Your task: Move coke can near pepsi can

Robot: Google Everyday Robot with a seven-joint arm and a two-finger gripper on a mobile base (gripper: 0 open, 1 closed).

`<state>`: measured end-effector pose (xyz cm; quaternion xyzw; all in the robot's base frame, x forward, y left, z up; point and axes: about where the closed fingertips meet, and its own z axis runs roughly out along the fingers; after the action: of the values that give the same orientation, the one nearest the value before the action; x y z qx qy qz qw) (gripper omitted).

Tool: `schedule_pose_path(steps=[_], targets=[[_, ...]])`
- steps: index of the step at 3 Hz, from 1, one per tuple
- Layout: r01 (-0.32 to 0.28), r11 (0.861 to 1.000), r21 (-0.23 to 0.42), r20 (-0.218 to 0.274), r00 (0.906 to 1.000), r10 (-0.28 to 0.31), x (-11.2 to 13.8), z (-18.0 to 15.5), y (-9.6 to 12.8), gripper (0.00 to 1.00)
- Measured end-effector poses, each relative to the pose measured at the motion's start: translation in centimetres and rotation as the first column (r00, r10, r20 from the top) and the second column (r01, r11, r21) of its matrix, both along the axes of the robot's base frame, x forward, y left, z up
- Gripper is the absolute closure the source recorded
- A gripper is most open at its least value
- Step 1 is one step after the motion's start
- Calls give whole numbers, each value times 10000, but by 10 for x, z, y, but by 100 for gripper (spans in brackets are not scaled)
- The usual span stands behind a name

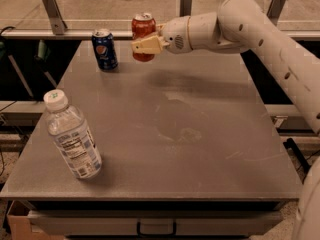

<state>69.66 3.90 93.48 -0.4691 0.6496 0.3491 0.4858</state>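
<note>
The red coke can (143,29) with a silver top is held upright in my gripper (146,45), above the far part of the grey table (200,134). My gripper is shut on the can, with a tan finger (148,45) across its front. The white arm reaches in from the right. The dark blue pepsi can (104,49) stands upright on the table at the far left, a short way left of the coke can and apart from it.
A clear plastic water bottle (71,136) with a white cap stands at the near left of the table. A metal rail with posts (52,6) runs behind the table's far edge.
</note>
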Motion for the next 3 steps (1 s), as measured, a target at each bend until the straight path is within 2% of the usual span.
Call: schedule_pose_path(steps=[1,2,3], targets=[[-99,9974,708,309,9995,77,16,-7,31,100],[-98,9917,1285,514,9987,32,34,-17,38,81],[-209,9919,1253,507,9986,147,40,-34,47,59]])
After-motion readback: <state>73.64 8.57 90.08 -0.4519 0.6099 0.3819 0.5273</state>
